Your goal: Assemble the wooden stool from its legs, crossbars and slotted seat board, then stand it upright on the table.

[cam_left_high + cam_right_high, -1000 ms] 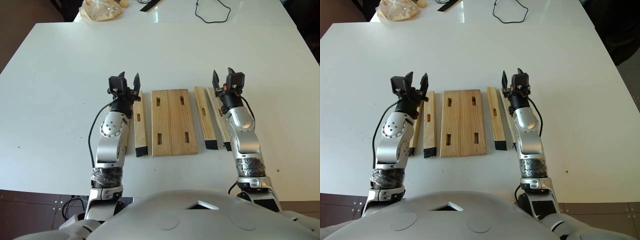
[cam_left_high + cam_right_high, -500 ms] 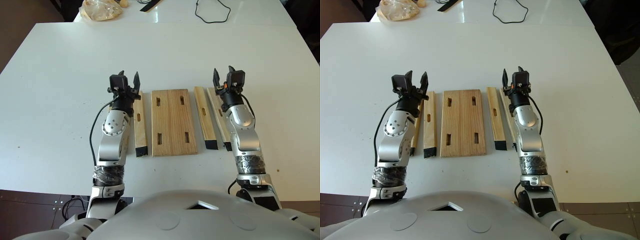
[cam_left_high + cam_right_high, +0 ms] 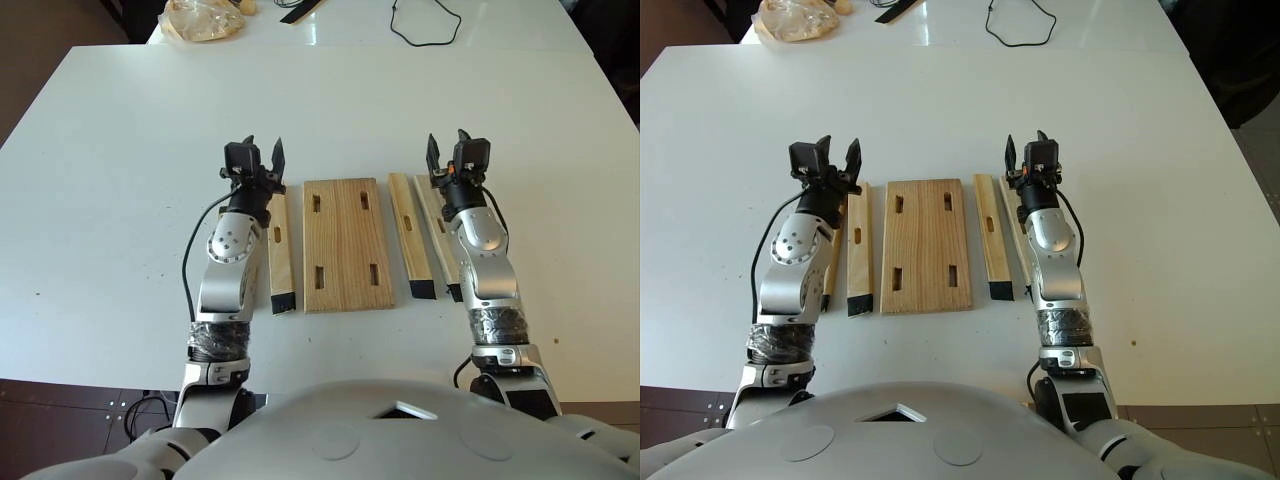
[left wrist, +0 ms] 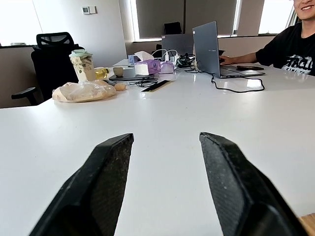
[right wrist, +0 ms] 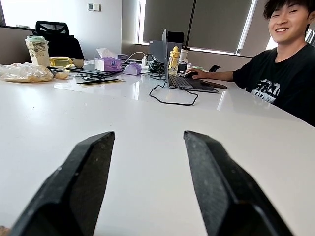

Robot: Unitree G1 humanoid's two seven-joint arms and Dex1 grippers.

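Note:
The slotted seat board (image 3: 345, 245) lies flat in the middle of the white table (image 3: 120, 180). A wooden bar (image 3: 279, 250) with a dark near end lies along its left side, and a thinner bar (image 3: 828, 272) is partly hidden under my left arm. Two more bars (image 3: 408, 235) (image 3: 434, 215) lie on the board's right, the outer one partly under my right arm. My left gripper (image 3: 264, 150) hovers open over the far end of the left bars, holding nothing. Beyond the far end of the right bars my right gripper (image 3: 447, 143) is open and empty as well.
A plastic bag (image 3: 205, 18) and a black cable (image 3: 425, 25) lie at the table's far side. The wrist views show a laptop (image 4: 206, 42), an office chair (image 4: 51, 59) and a seated person (image 5: 280, 73) beyond the table. Bare tabletop extends ahead of both grippers.
My left gripper has shifted a little to the right and farther away, toward the far end of the left bar. The right arm has barely moved. The wooden parts lie as before.

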